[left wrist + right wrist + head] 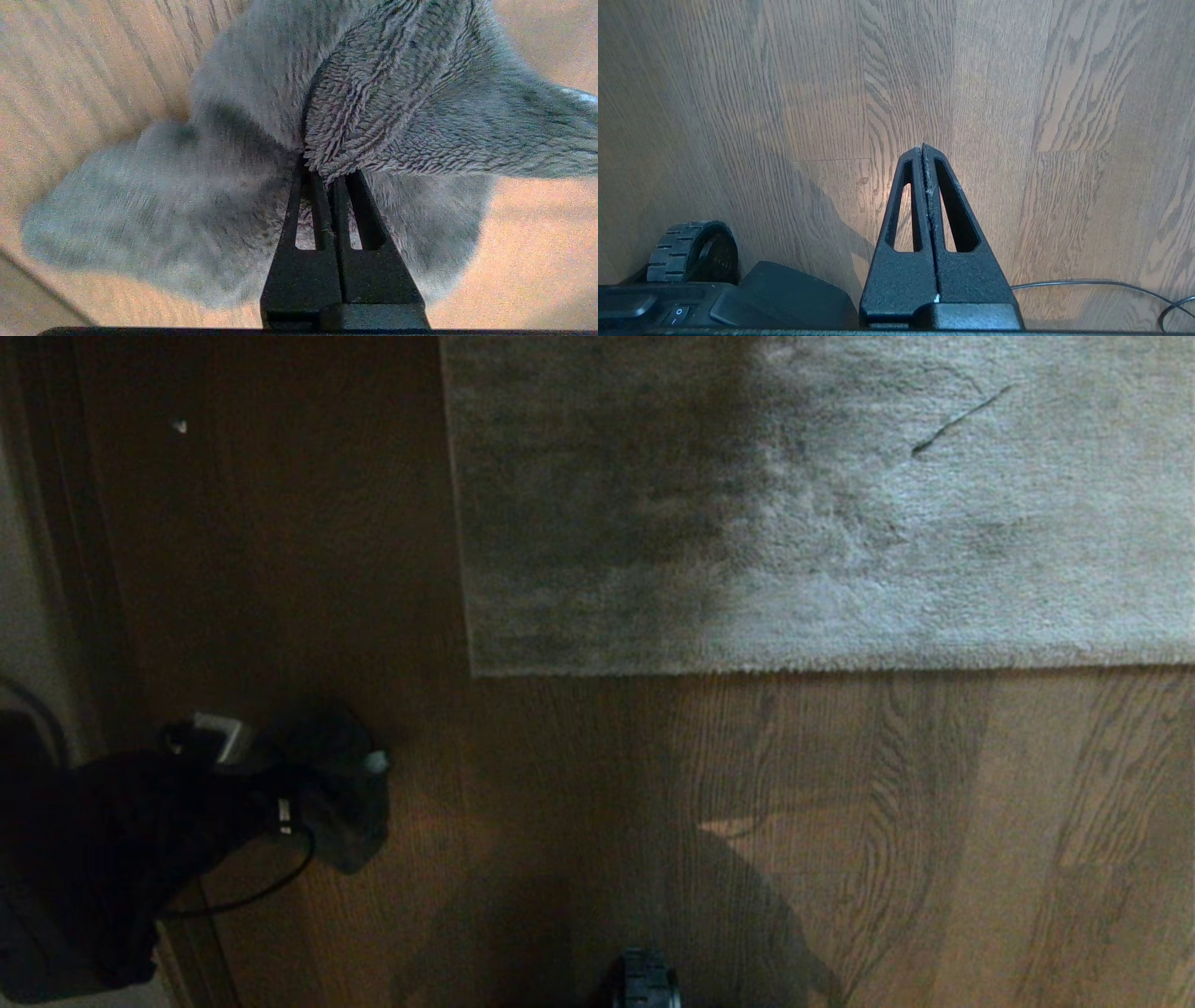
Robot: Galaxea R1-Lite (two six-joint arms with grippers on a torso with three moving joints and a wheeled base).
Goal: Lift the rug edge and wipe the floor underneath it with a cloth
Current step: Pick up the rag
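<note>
The light grey rug (pixel 822 504) lies flat across the far part of the head view, with its near hem straight and its corner toward the left. Brown wood-plank floor (pixel 840 821) fills the near side. At the lower left, my left gripper (pixel 327 170) is shut on the dark grey cloth (pixel 345 803), well left of and nearer than the rug corner. The cloth (pixel 397 93) bunches around the jaws over the planks. My right gripper (pixel 923 148) is shut and empty above bare floor (pixel 1064 93), away from the rug.
A dark skirting strip and pale wall (pixel 56 569) run down the far left. A black cable (pixel 271 887) loops under the left arm. My base wheel (pixel 691 252) and a thin cable (pixel 1087 282) lie near the right gripper. A white speck (pixel 179 427) sits on the floor.
</note>
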